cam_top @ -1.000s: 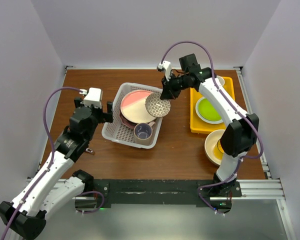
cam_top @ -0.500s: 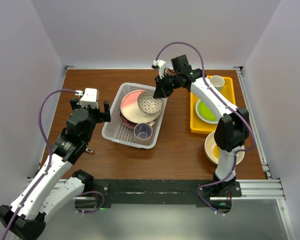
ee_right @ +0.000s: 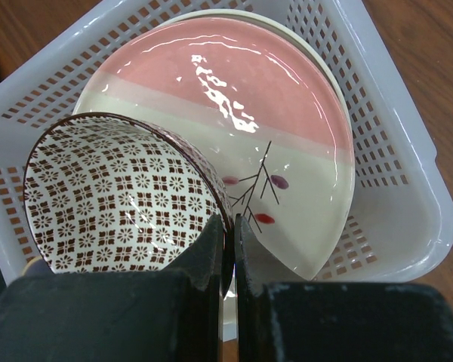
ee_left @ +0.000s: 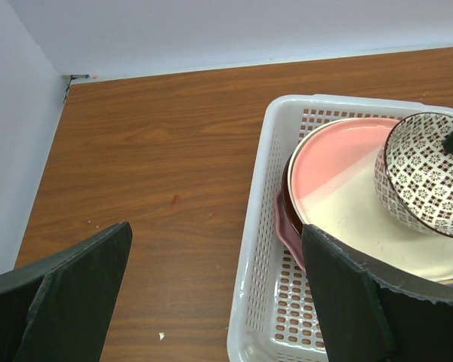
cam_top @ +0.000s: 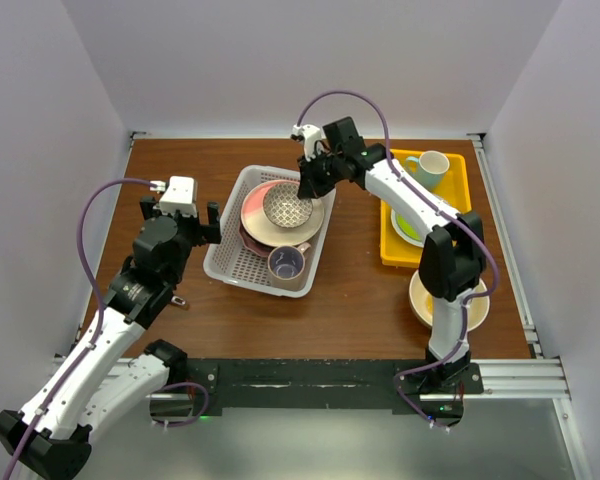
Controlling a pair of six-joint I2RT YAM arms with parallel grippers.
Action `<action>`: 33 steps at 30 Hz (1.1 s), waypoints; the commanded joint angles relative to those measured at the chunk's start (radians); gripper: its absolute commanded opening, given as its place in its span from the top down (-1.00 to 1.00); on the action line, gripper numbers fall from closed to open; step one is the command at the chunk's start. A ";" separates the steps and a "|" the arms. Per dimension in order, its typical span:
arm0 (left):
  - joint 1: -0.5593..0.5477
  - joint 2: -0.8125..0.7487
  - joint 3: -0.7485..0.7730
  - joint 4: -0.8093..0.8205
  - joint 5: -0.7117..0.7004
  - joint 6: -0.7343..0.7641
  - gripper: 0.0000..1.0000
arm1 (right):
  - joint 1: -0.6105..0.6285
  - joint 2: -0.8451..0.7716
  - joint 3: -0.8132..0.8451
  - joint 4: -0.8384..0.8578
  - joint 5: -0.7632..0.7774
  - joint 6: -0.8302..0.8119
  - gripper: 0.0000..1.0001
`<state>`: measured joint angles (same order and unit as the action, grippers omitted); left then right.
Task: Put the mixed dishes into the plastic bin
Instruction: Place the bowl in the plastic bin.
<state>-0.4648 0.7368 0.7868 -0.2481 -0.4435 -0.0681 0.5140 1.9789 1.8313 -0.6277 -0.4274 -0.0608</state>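
Note:
My right gripper point(cam_top: 306, 186) point(ee_right: 231, 226) is shut on the rim of the small patterned bowl point(cam_top: 286, 205) point(ee_right: 113, 196) point(ee_left: 423, 170), holding it tilted over the pink-and-cream plate point(cam_top: 255, 210) point(ee_right: 241, 113) point(ee_left: 340, 162) inside the white plastic bin point(cam_top: 230, 262) point(ee_left: 260, 249) point(ee_right: 408, 151). A mug point(cam_top: 286, 264) stands in the bin's near end. My left gripper point(cam_top: 186, 222) point(ee_left: 215, 279) hangs open just left of the bin, nothing between its fingers. More dishes remain right: a mug point(cam_top: 428, 168), a green plate point(cam_top: 404, 226) and a large cream bowl point(cam_top: 425, 300).
A flat yellow tray point(cam_top: 396, 250) lies at the right, carrying the mug and the green plate. The cream bowl sits on the wooden table point(cam_top: 360, 295) below it, partly hidden by the right arm. Walls close in on three sides.
My right arm has carried the patterned bowl leftward from the bin's right rim to over the plate inside it. The left arm shifted slightly and then stayed still, open.

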 commanded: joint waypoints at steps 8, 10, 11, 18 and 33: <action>0.006 -0.011 -0.017 0.056 -0.018 -0.013 -1.00 | 0.015 -0.003 0.068 0.057 0.042 0.044 0.76; 0.006 -0.011 -0.017 0.056 -0.018 -0.013 -1.00 | 0.018 0.000 0.069 0.056 0.041 0.044 0.69; 0.006 -0.013 -0.017 0.055 -0.017 -0.015 -1.00 | 0.017 -0.002 0.069 0.056 0.042 0.044 0.66; 0.006 -0.014 -0.015 0.056 -0.017 -0.013 -1.00 | 0.020 -0.005 0.069 0.054 0.044 0.044 0.55; 0.006 -0.017 -0.017 0.059 -0.015 -0.013 -1.00 | 0.020 -0.081 0.051 0.039 0.055 -0.007 -0.05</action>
<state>-0.4648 0.7300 0.7704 -0.2478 -0.4465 -0.0681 0.5266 1.9907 1.8534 -0.6090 -0.3832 -0.0422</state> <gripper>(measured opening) 0.997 0.497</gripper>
